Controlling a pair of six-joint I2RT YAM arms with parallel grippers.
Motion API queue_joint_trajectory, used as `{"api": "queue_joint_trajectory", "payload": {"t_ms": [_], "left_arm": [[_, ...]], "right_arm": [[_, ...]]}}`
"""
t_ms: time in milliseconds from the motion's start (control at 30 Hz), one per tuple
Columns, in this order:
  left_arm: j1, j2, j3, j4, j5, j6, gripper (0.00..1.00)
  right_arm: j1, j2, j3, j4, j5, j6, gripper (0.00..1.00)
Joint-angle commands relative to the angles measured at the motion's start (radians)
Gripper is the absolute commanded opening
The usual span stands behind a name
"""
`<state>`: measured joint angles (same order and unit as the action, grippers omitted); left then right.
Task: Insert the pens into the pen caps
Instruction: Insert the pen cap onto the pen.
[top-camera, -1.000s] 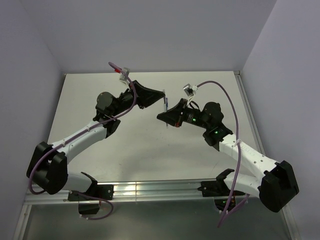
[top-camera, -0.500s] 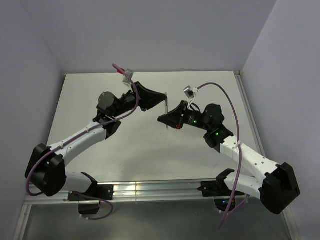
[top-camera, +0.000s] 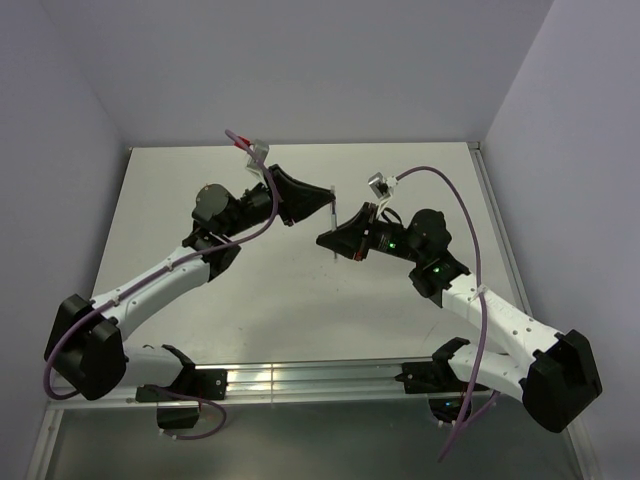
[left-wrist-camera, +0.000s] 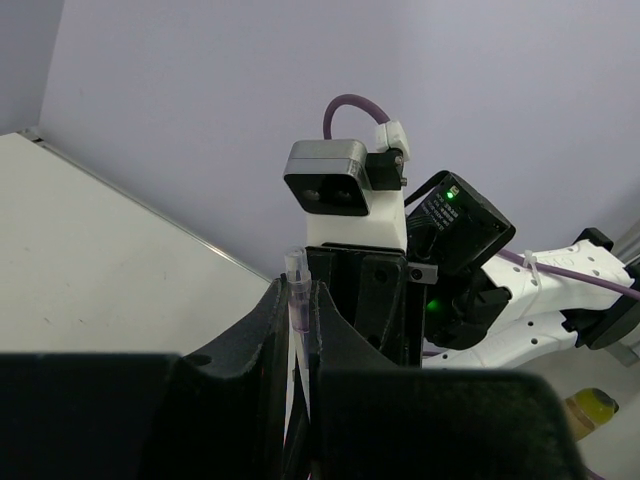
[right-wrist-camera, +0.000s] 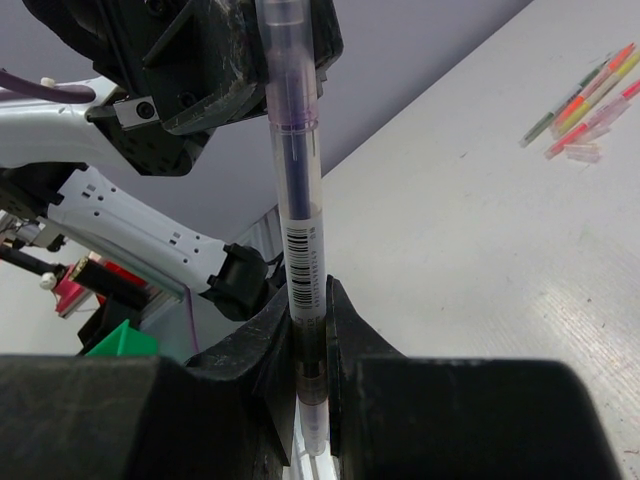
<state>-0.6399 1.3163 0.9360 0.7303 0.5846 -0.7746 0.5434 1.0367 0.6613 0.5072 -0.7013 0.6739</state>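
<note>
- The capping step is in hand: the right gripper (right-wrist-camera: 306, 300) is clamping the lower barrel of a clear pen (right-wrist-camera: 298, 220) with purple ink. It is holding the pen upright above the middle of the table (top-camera: 250, 290).
- The left gripper (left-wrist-camera: 297, 305) is closing its fingers on the pen's upper end, on what looks like the clear cap (right-wrist-camera: 287, 70). The two grippers are meeting almost tip to tip.
- A purple ring is showing where the cap and barrel are joining, so the cap is probably on or nearly on. I cannot tell whether it is fully seated.
- The next move is calling for a straight push along the pen's length, with both grips firm and no sideways bend. After that, one gripper can let go.
- The spare pens (right-wrist-camera: 585, 95) are lying in a loose bunch on the table, well apart from the grippers. They are too small and blurred to count, or to pick out loose caps among them, and the overhead view is not showing them.
- The left gripper's own body is blocking the lower part of the left wrist view. The pen's lower tip is sticking out below the right fingers.
</note>
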Motion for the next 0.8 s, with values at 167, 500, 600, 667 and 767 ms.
{"api": "queue_joint_trajectory", "payload": {"t_ms": [167, 500, 600, 667, 767], "left_arm": [[-0.067, -0.04, -0.046, -0.183, 0.161, 0.073, 0.0], [-0.099, -0.052, -0.055, -0.265, 0.116, 0.146, 0.0], [-0.104, -0.054, -0.055, -0.272, 0.107, 0.149, 0.0], [-0.104, -0.055, -0.048, -0.284, 0.09, 0.158, 0.0], [-0.104, -0.061, -0.04, -0.284, 0.081, 0.156, 0.0]], "right_arm": [[-0.017, -0.03, 0.032, 0.116, 0.1, 0.013, 0.0], [-0.022, -0.035, 0.034, 0.12, 0.089, 0.026, 0.0], [-0.022, -0.032, 0.035, 0.116, 0.08, 0.023, 0.0], [-0.022, -0.032, 0.035, 0.123, 0.075, 0.026, 0.0], [-0.022, -0.032, 0.038, 0.117, 0.071, 0.021, 0.0]]}}
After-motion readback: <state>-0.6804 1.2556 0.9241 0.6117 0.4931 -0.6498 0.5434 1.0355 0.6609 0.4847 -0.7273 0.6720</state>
